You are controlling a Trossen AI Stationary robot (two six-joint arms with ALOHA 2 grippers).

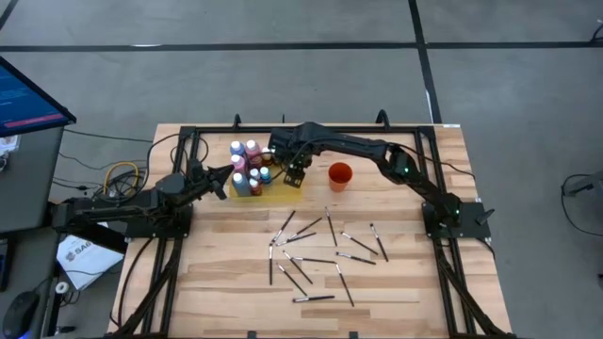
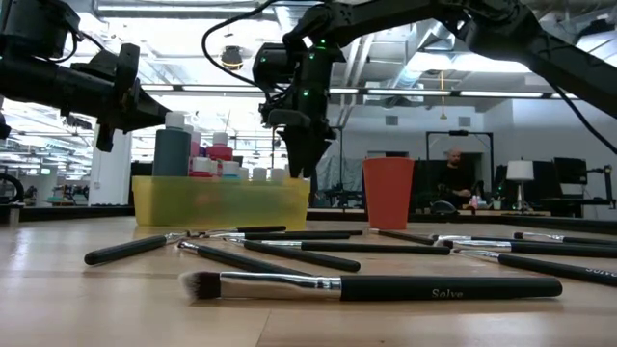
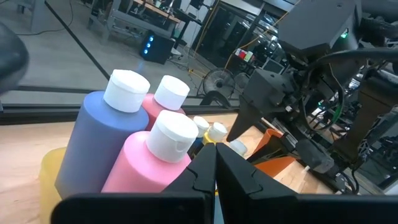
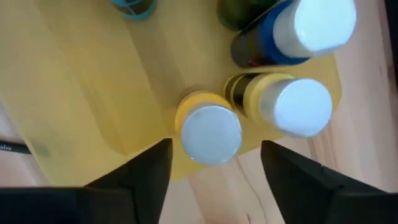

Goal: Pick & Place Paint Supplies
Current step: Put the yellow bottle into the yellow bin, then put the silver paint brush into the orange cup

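A yellow tray (image 1: 285, 194) at the table's far middle holds several paint bottles (image 1: 247, 160) standing upright with pale caps. My right gripper (image 4: 215, 155) hangs open above the tray's right end, pointing down. A small yellow bottle (image 4: 209, 134) stands on the tray floor below, between the spread fingers, apart from both. Next to it stand another yellow bottle (image 4: 292, 102) and a blue one (image 4: 298, 31). My left gripper (image 3: 214, 168) is shut, level, left of the tray, facing the big blue bottle (image 3: 93, 143) and pink bottle (image 3: 149, 162). Several dark brushes (image 1: 316, 250) lie flat on the table.
An orange-red cup (image 1: 339, 175) stands upright just right of the tray and of my right gripper (image 1: 295, 177). The brushes (image 2: 386, 286) are strewn over the table's middle and near part. A black frame rail (image 1: 311, 128) runs along the far edge.
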